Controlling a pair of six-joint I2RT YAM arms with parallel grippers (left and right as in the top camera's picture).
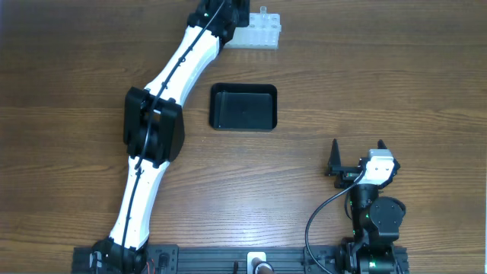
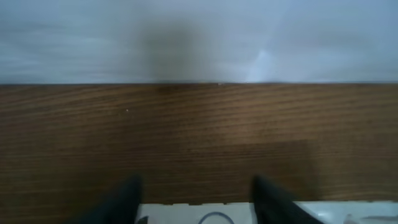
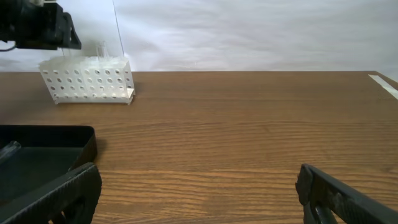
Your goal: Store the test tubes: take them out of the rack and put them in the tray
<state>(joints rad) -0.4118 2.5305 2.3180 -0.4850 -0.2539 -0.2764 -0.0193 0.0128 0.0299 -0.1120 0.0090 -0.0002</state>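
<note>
Wood counter [image 1: 396, 91], seen from above. A black tray [image 1: 243, 88] sits mid-counter, probably so tubes from the rack travel only a short way. The white perforated rack [image 1: 262, 34] stands at the far edge, with two clear test tubes [image 3: 102, 48] upright in it. My left hand [image 2: 196, 202] hangs over the rack, fingers spread, grasping nothing. My right hand [image 1: 357, 154] rests near its base, released.
</note>
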